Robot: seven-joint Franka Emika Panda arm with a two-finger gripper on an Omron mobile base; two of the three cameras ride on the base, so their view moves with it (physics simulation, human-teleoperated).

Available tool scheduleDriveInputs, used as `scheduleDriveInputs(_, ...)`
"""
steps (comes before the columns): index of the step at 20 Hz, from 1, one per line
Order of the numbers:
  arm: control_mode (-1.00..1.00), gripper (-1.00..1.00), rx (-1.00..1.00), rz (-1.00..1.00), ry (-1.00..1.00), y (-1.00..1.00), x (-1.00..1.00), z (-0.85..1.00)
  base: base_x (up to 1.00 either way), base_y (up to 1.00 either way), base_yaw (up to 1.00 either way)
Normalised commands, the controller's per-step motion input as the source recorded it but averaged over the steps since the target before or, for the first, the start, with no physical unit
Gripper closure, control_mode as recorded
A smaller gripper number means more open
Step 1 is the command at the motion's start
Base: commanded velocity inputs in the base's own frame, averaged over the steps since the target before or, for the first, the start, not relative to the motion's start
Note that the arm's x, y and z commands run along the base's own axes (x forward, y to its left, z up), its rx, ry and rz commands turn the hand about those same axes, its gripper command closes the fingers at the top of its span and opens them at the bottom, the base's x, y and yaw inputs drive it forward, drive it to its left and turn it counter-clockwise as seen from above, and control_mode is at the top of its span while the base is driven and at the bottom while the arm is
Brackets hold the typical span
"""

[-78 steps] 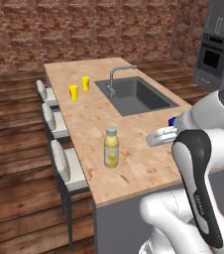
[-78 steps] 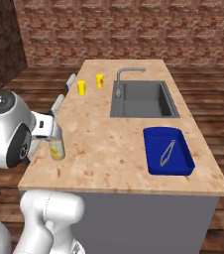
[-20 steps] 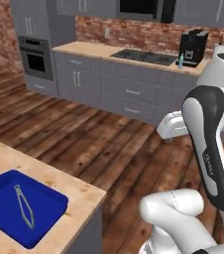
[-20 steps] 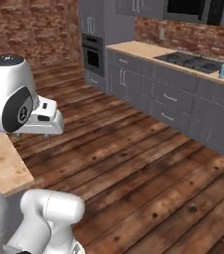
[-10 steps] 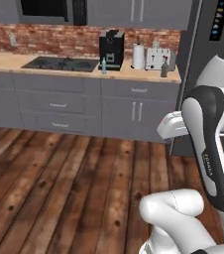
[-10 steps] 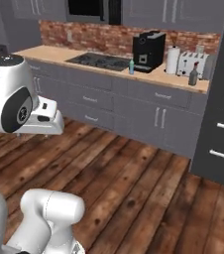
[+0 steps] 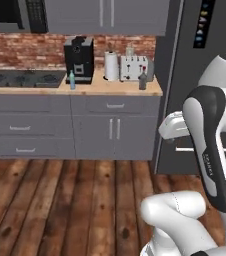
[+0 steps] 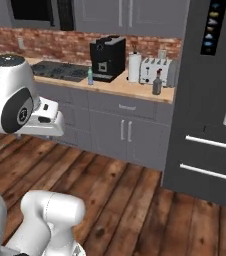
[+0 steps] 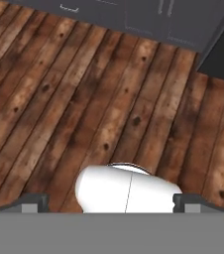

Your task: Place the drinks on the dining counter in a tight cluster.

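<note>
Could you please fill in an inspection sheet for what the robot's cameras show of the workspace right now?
Surface: wood counter over grey cabinets, in front of the robot.
Job's things: slim blue bottle beside the coffee machine; dark bottle near the counter's right end; both upright.
Clutter: paper towel roll, toaster, stove top.
Grippers: gripper open, holding nothing, pointed at the wood floor.
Cables: nothing seen.
Surroundings: brick backsplash, dark fridge at right.
</note>
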Motion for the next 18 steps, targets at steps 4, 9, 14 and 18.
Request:
scheduleDriveInputs(4, 1.0, -1.0, 0.0, 0.0, 0.0, 0.0, 0.0, 0.0, 1.0, 0.0, -0.21)
scheduleDriveInputs(9, 1.0, -1.0, 0.0, 0.0, 0.0, 0.0, 0.0, 0.0, 1.0, 0.05, -0.23)
scheduleDriveInputs(14, 1.0, -1.0, 0.0, 0.0, 0.0, 0.0, 0.0, 0.0, 1.0, 0.21, -0.42)
scheduleDriveInputs(18, 1.0, -1.0, 0.0, 0.0, 0.0, 0.0, 0.0, 0.0, 1.0, 0.38, -0.57)
